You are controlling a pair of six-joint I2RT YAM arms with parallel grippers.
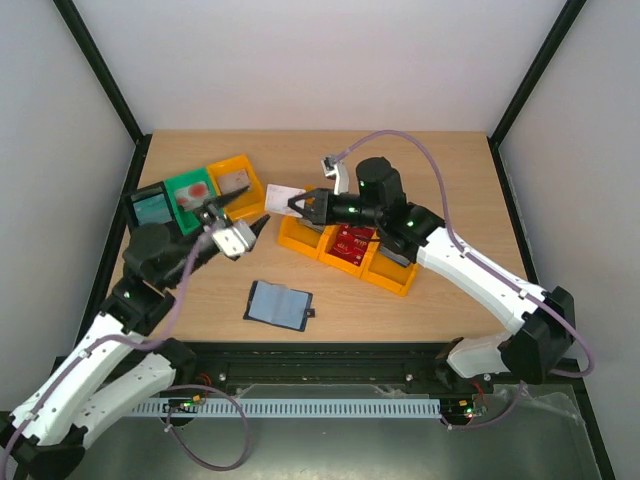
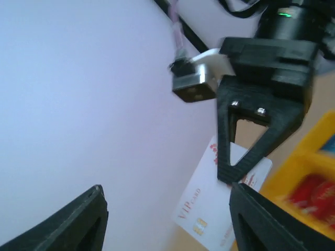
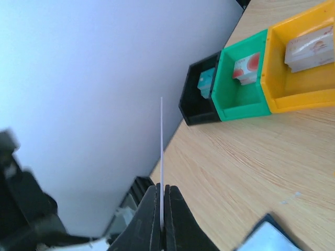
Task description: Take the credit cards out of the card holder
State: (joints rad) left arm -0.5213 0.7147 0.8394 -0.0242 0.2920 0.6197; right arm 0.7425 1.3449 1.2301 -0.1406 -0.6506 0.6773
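The card holder (image 1: 279, 305) lies open on the table, dark navy with pale inner pockets; its corner shows in the right wrist view (image 3: 268, 236). My right gripper (image 1: 297, 205) is shut on a white credit card (image 1: 283, 193) and holds it in the air left of the orange tray. In the right wrist view the card (image 3: 162, 151) stands edge-on between my shut right gripper (image 3: 162, 222). In the left wrist view the same card (image 2: 207, 206) reads "VIP card". My left gripper (image 1: 240, 214) is open and empty, close to the card; its view (image 2: 167, 222) shows the card and my right gripper just beyond the fingers.
An orange three-compartment tray (image 1: 385, 272) sits under the right arm with a red card (image 1: 352, 240) in its middle part. Small black (image 1: 150, 207), green (image 1: 190, 198) and orange (image 1: 237, 180) bins stand at the back left, each with something inside.
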